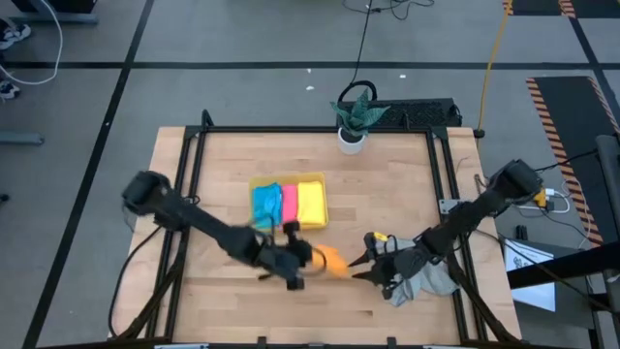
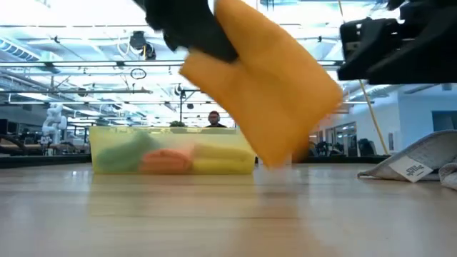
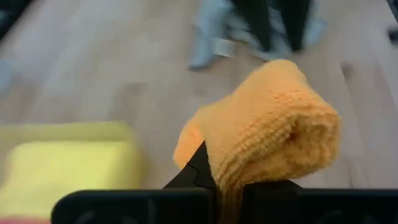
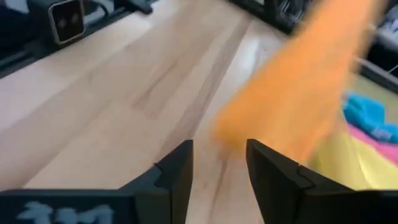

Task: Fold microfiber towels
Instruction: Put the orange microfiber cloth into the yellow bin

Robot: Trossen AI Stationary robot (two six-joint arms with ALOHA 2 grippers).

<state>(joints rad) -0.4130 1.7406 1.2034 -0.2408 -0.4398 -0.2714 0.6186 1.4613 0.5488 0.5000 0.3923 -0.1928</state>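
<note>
A wooden tabletop (image 1: 232, 291) seen from above, with two dark robot arms reaching toward its near-centre. The left pincer (image 1: 298, 264) is clamped shut on an orange microfiber towel (image 1: 330, 259), which hangs bunched from its fingers, lifted off the wood; from table height the towel (image 2: 268, 86) droops as a broad folded flap with its lowest corner just above the surface. In the left wrist view the orange cloth (image 3: 267, 137) bulges out directly ahead of the closed fingers. The right pincer (image 1: 366, 264) sits just beside the towel on its far side from the left pincer, its two fingers (image 4: 177, 177) parted with bare wood showing between them and the orange cloth (image 4: 298, 93) just ahead, not gripped. Behind the left pincer, further up the tabletop, a translucent yellow tray (image 1: 317, 177) holds blue (image 1: 265, 203), pink (image 1: 288, 202) and yellow (image 1: 310, 203) towels side by side. A light grey towel (image 1: 426, 281) lies crumpled under the right arm, close behind the right pincer. A potted plant (image 1: 353, 118) stands at the far edge.
</note>
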